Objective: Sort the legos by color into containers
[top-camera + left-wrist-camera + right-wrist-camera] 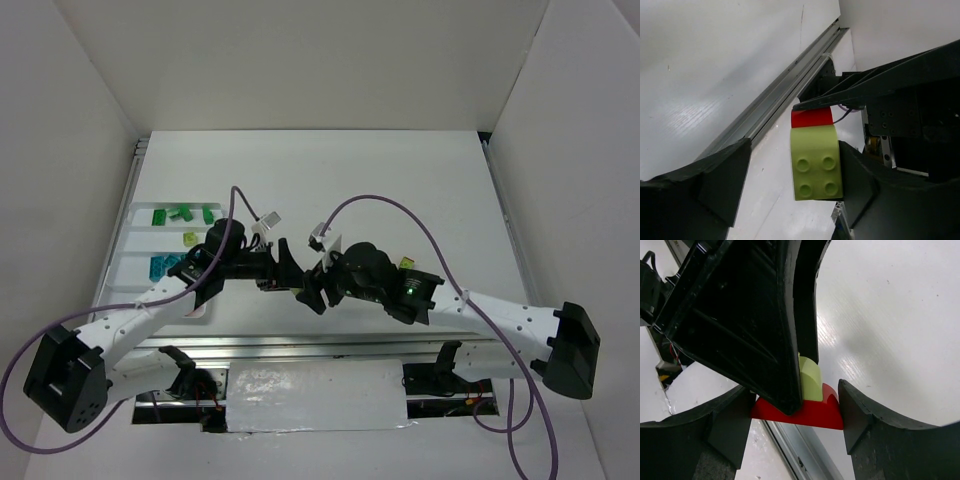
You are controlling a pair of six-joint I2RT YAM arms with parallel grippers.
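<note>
A lime brick (816, 167) and a red brick (811, 118) are stuck together end to end and held off the table between the two grippers, which meet tip to tip. The right gripper (797, 412) is clamped on the red brick, with both fingers pressed against its ends. The left gripper (790, 185) stands loose around the lime brick. One finger touches the brick's side and the other is apart from it, with table showing in the gap.

In the right wrist view, a black finger of the left gripper covers most of the lime brick and leaves only its rounded end in sight. In the top view the two gripper bodies hide the red brick and all but a bit of the lime one.

Behind the left gripper, on the side away from the right one, lies the white tray (145, 240), with the left arm crossing its near end. Its farthest compartment holds dark green bricks (180, 213), the next a single lime one (190, 238), and the next teal bricks (168, 264). Behind the right gripper, just beside its wrist, a loose lime brick (407, 264) sits on the table (400, 180).
</note>
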